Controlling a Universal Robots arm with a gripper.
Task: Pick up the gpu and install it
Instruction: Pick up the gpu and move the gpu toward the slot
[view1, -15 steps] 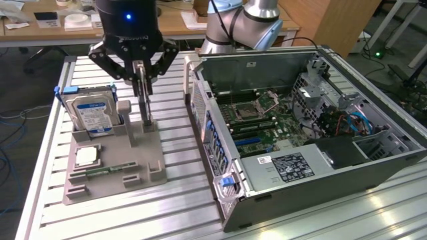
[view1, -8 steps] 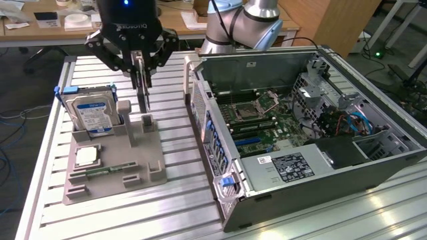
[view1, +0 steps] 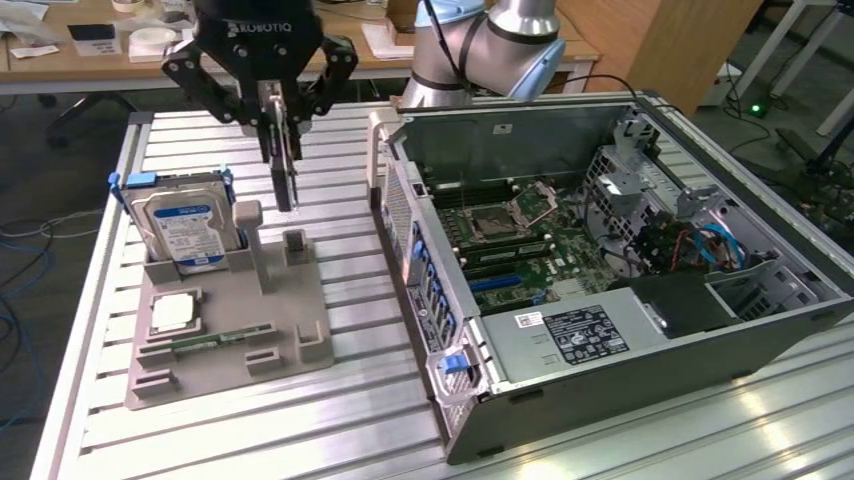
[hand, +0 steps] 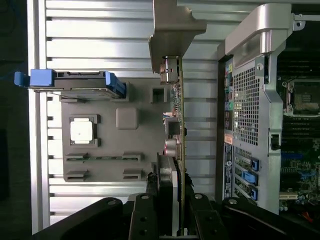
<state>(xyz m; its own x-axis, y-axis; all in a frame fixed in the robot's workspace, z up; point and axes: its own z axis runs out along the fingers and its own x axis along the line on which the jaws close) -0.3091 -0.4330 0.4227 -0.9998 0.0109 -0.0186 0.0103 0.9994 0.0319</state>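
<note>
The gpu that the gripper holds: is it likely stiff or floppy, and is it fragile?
Probably stiff: the gpu hangs straight from the gripper, with no sag. Likely light, since it looks very thin edge-on. Possibly fragile: small parts stick out from its face, so a knock could harm them.

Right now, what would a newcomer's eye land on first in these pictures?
First the black tool, clamped on the gpu, which hangs edge-on just over the grey parts holder. At the exterior view's right sits the open computer case, its motherboard exposed. A hard drive with blue rails stands upright in the holder, at the exterior view's left.
</note>
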